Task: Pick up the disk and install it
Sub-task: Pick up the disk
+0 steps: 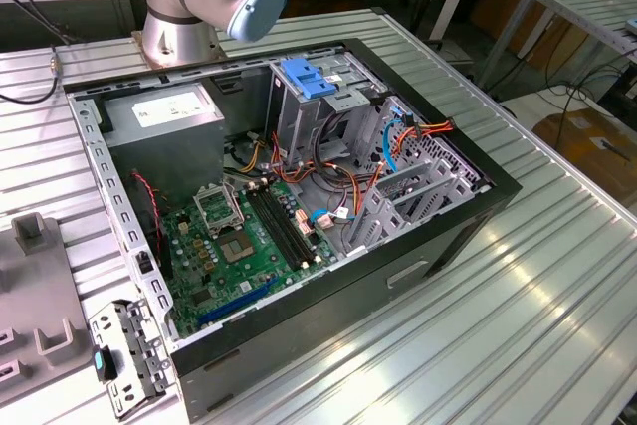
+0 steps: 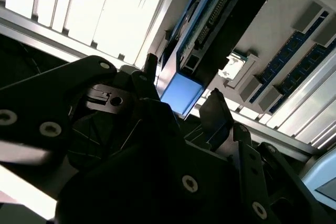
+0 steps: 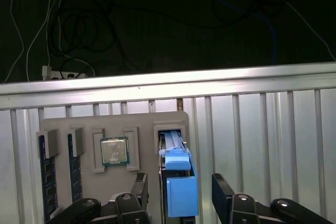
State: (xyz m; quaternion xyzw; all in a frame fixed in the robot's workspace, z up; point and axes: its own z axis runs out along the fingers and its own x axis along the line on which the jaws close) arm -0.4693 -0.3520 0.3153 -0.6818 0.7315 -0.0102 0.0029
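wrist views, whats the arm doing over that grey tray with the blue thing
The arm's gripper is positioned at the grey parts tray, open, with a finger on each side of the disk. The disk stands on edge in its slot, beside a CPU and two memory sticks. Gaps show on both sides, so it is not gripped yet. In the exterior view, the open computer case lies on the table.
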